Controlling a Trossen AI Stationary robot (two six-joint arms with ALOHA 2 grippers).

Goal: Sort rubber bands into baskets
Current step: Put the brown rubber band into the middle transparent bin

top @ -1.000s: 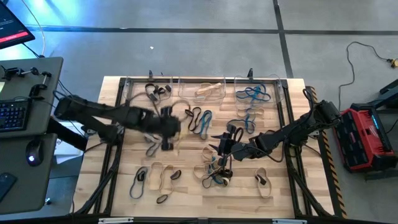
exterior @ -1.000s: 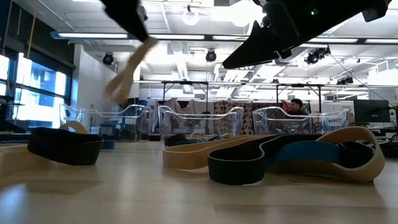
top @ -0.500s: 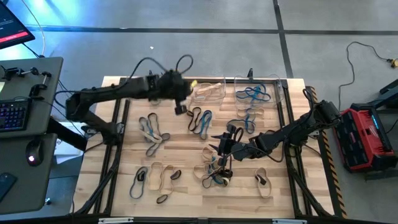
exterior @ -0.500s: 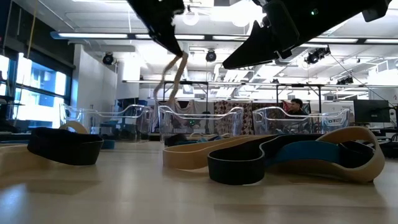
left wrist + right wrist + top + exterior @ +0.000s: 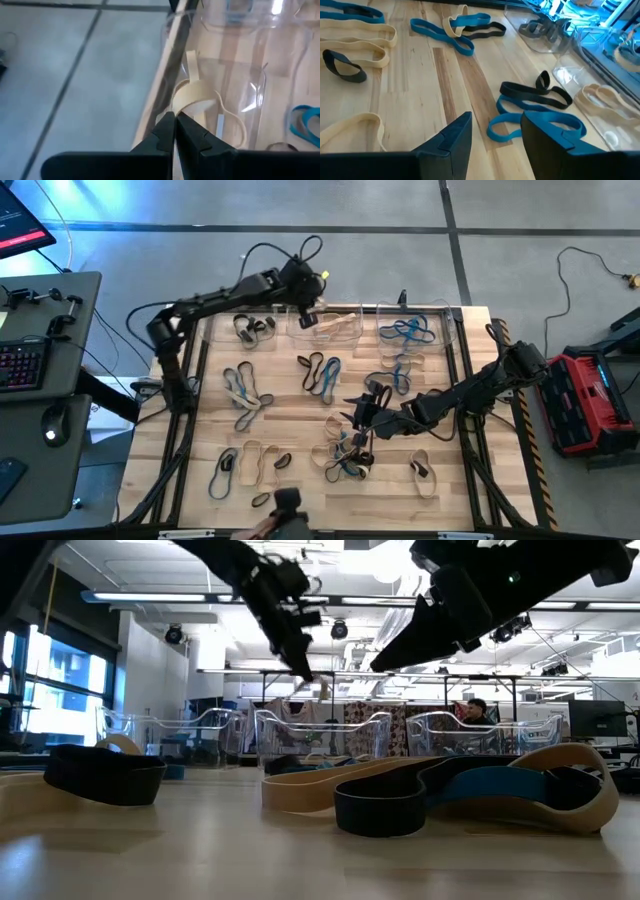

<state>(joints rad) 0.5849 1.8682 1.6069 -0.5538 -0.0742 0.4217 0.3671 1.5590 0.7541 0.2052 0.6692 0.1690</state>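
Left end effector (image 5: 312, 308) is up over the middle basket (image 5: 335, 335) at the far edge of the worktop (image 5: 300, 405), fingers pinched tight on a tan rubber band (image 5: 197, 97) that hangs down into that bin. Right end effector (image 5: 352, 412) hangs low over the loose pile of blue, black and tan bands (image 5: 345, 455) near the middle of the worktop, jaws apart and holding nothing. The other two baskets flank the middle one, black bands (image 5: 252, 328) in one, blue bands (image 5: 408, 332) in the other
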